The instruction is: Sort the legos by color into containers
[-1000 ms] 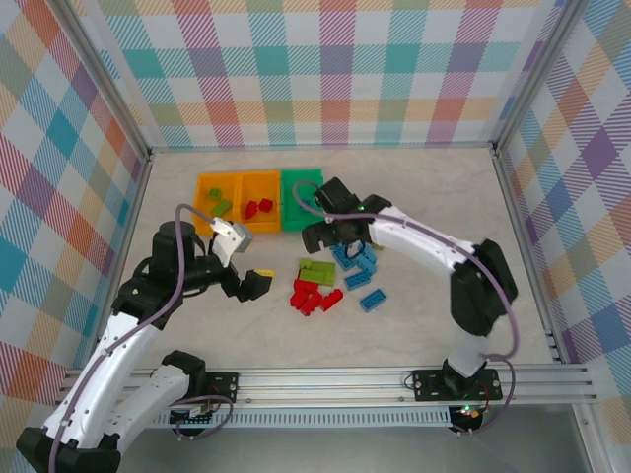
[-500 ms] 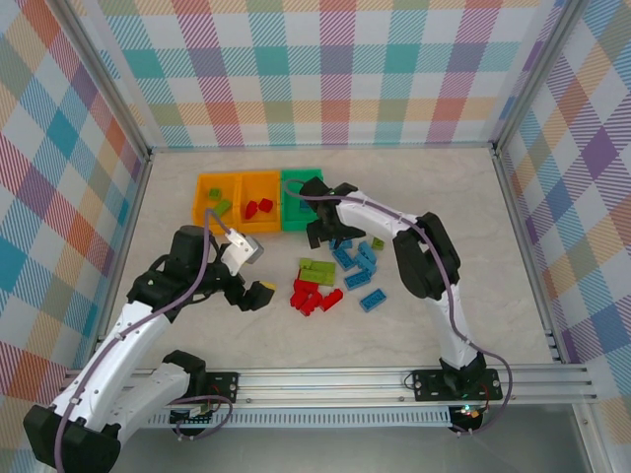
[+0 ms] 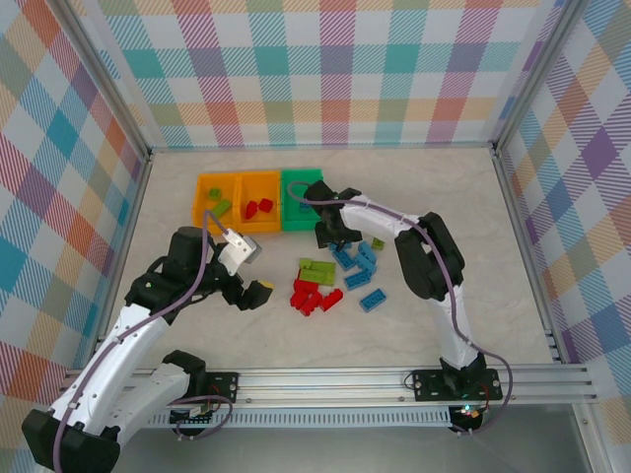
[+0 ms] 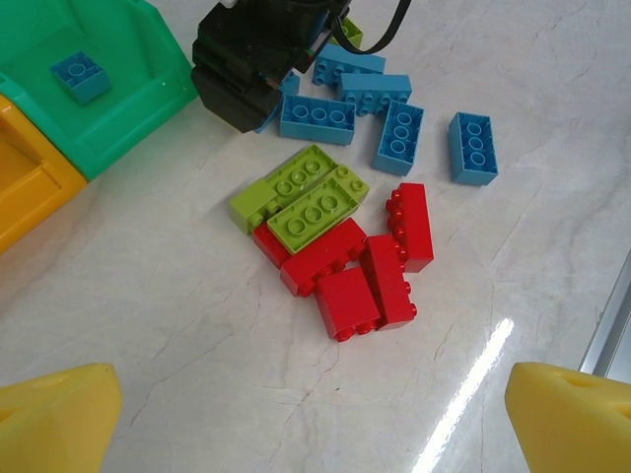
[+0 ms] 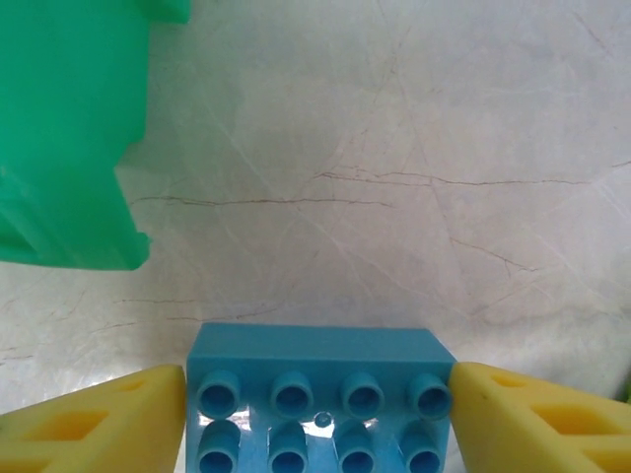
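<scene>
Between the right gripper's (image 3: 328, 236) 2 yellow fingers (image 5: 94, 419) is the held brick (image 5: 317, 367), light blue, 2 by 4 studs. Each finger presses on 1 end, so this gripper is closed on it. Whether the brick is off the bench (image 5: 424, 148) cannot be told. A corner of the green bin (image 5: 59, 128) lies just up and left of it, and from above the gripper is just beside the bin's near right corner. Inside that bin lies 1 small blue brick (image 4: 81, 76).

On the bench near the right gripper lie about 5 loose blue bricks (image 4: 317, 116), close together. Nearer the arms, 2 lime bricks (image 4: 317, 209) lie side by side, touching. They border a tight cluster of about 5 red bricks (image 4: 347, 258). 1 small lime brick (image 3: 378, 242) lies alone, just right of the blue ones.

Left of the green bin, in 1 row with it, stand 2 orange bins. The middle bin (image 3: 261, 175) holds red pieces (image 3: 258, 207). The left bin (image 3: 200, 202) holds lime pieces (image 3: 219, 205).

The left gripper (image 3: 254, 293) is near the red cluster, on its left. It is wide open and holds nothing, its yellow fingertips (image 4: 54, 419) far apart.
</scene>
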You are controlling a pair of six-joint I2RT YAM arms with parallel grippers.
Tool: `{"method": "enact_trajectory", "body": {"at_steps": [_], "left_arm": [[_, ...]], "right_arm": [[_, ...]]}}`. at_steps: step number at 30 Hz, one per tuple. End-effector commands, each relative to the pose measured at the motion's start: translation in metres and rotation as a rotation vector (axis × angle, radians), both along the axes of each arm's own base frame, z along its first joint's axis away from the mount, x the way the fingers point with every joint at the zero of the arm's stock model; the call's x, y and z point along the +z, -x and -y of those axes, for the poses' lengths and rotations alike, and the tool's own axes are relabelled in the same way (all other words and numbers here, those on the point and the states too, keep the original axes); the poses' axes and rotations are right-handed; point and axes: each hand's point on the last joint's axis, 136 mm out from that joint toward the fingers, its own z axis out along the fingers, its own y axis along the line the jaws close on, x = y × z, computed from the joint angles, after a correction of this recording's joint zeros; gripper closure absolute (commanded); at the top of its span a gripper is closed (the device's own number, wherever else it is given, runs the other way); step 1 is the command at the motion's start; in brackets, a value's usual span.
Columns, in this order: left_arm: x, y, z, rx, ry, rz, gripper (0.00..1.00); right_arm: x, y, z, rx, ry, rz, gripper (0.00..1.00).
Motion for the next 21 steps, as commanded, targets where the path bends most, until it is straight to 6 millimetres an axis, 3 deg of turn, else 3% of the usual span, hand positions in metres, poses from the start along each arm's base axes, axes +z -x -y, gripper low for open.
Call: {"method": "enact_trajectory", "body": {"at_steps": [1, 8, 11, 14, 18, 21], "left_arm": [[0.001, 0.001, 0.001, -0.01, -0.005, 0.016, 0.0], [0.001, 0.001, 0.0, -0.005, -0.006, 0.019, 0.0], [0.001, 0.001, 0.0, -0.005, -0.006, 0.018, 0.0], [0.001, 0.001, 0.0, -0.004, -0.005, 0.018, 0.0], [0.001, 0.001, 0.001, -0.004, -0.006, 0.014, 0.0], [0.001, 0.0, 0.0, -0.002, -0.008, 0.016, 0.0]], "right_arm": [[-0.016, 0.012, 0.004, -0.022, -0.017, -0.055, 0.31], [0.003, 0.01, 0.01, -0.023, -0.016, 0.001, 0.27], [0.008, 0.008, 0.012, -0.022, -0.015, 0.024, 0.11], [0.006, 0.007, 0.009, -0.003, -0.031, 0.024, 0.07], [-0.005, 0.007, 0.003, -0.001, -0.067, -0.008, 0.16], [-0.012, 0.008, 0.0, -0.006, -0.084, -0.025, 0.31]]}}
